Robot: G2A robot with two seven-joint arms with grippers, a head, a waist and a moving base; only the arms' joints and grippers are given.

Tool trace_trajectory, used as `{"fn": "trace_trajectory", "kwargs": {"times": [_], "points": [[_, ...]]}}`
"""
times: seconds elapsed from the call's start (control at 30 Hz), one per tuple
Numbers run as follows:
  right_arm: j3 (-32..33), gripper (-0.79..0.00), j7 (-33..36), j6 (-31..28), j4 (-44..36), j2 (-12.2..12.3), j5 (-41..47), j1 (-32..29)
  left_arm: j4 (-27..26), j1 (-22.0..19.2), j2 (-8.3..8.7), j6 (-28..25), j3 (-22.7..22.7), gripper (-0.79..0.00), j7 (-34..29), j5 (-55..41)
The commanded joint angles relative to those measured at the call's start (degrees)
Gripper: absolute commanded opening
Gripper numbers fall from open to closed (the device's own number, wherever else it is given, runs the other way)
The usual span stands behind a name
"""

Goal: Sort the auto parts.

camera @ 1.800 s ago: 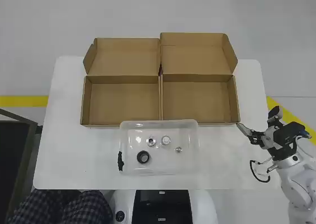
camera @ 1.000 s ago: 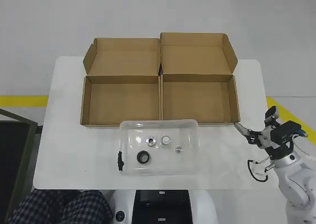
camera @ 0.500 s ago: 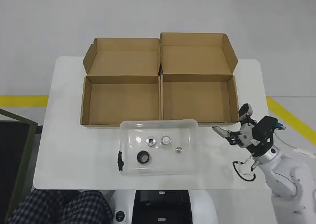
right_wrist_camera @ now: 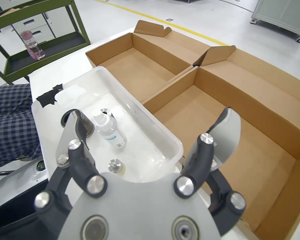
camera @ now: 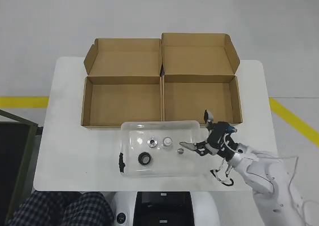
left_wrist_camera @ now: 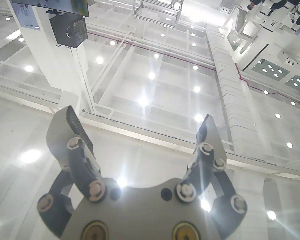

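A clear plastic bin (camera: 159,166) stands at the table's front middle. It holds a black ring (camera: 144,159), a metal cylinder (camera: 153,141), a small bottle (camera: 168,140) and a small bolt (camera: 179,150). My right gripper (camera: 197,131) hovers open at the bin's right end, one finger over the bolt. In the right wrist view the right gripper (right_wrist_camera: 152,123) has nothing between its fingers; below it lie the bottle (right_wrist_camera: 110,128) and bolt (right_wrist_camera: 116,166). My left gripper (left_wrist_camera: 140,126) is open, empty, and points up at a ceiling.
Two open cardboard boxes, left (camera: 122,104) and right (camera: 201,104), sit side by side behind the bin. Black tape (camera: 121,162) marks the bin's left end. A person's checked legs (camera: 57,209) are at the table's (camera: 69,141) front left. A green cart (right_wrist_camera: 40,26) stands beyond.
My right arm has swung from the table's right edge leftward to the bin's right end. Its gripper has stayed open. The parts in the bin have not moved.
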Motion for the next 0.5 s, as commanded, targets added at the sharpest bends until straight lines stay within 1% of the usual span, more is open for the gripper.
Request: {"fn": "trace_trajectory", "kwargs": {"times": [0.0,0.2,0.47], "points": [[-1.4,0.000,1.3,-0.5,0.2,0.0,0.1,0.7,0.0,0.0,0.00,0.0,0.0,0.000,0.0,0.0],[-5.9,0.000,6.7,-3.1,1.9,0.0,3.1,3.7,0.0,0.0,0.00,0.0,0.0,0.000,0.0,0.0],[-10.6,0.000,14.0,-2.0,4.3,0.0,2.5,7.7,0.0,0.0,0.00,0.0,0.0,0.000,0.0,0.0]]}}
